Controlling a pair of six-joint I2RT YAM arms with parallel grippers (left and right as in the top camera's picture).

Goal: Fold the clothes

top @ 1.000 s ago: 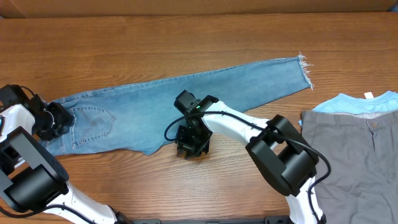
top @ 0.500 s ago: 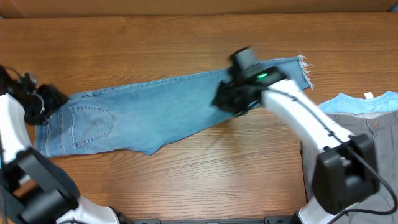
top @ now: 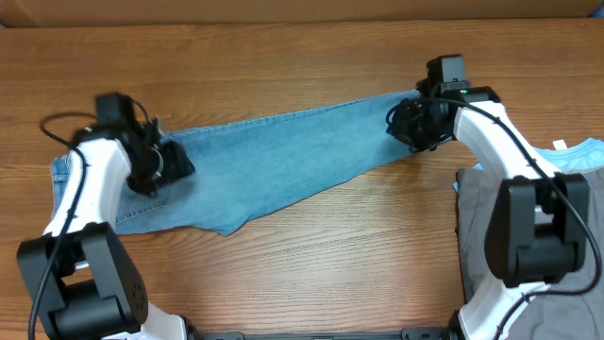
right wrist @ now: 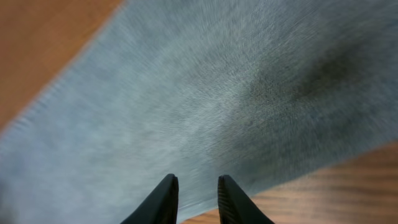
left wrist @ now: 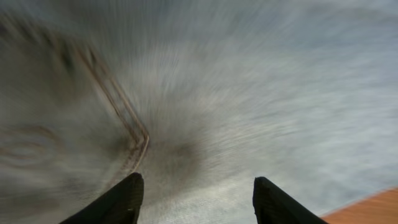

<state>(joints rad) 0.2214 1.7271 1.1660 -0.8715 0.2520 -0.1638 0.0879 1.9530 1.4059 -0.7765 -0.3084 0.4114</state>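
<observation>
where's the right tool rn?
Overhead view, upper right of the table: the right tool is over the jeans' ankle end, just left of the gray garment.

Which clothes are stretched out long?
The light-blue jeans, lying across the middle; the grey trousers and pale blue top sit at the right edge.

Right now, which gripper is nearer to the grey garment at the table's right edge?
Right. The right gripper is over the ankle end of the jeans, close beside the grey garment; the left gripper is over the waist end, far from it.
</observation>
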